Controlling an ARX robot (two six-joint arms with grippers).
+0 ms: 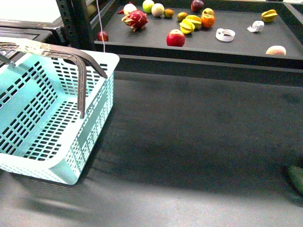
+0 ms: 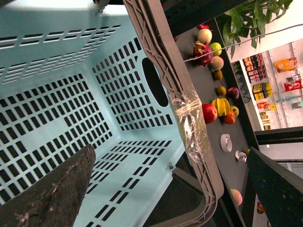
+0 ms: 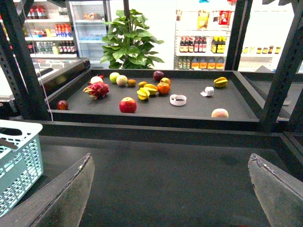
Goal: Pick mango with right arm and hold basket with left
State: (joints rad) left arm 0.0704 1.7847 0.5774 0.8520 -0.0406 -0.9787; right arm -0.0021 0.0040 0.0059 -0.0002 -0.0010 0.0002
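The turquoise basket (image 1: pixel 97 118) stands at the table's left, its grey-brown handles (image 1: pixel 71 54) raised. In the left wrist view my left gripper (image 2: pixel 170 150) hangs open over the basket (image 2: pixel 57 94), and a taped handle (image 2: pixel 189 118) runs between its fingers (image 2: pixel 57 189) without touching them. Open and empty, my right gripper (image 3: pixel 170 158) is high over the dark table, well short of the fruit tray (image 3: pixel 156 106); the basket's corner (image 3: pixel 19 161) shows at the side. No plain yellow oval mango shows among the fruits. Neither gripper appears in the front view.
The raised black tray (image 1: pixel 189 47) at the back holds a red apple (image 1: pixel 175 38), dragon fruit (image 1: pixel 136 20), star fruits (image 1: pixel 187 26), an orange (image 1: pixel 208 21), a tape roll (image 1: pixel 225 34) and a peach-coloured fruit (image 1: pixel 276 50). Black frame posts (image 3: pixel 284 71) flank it.
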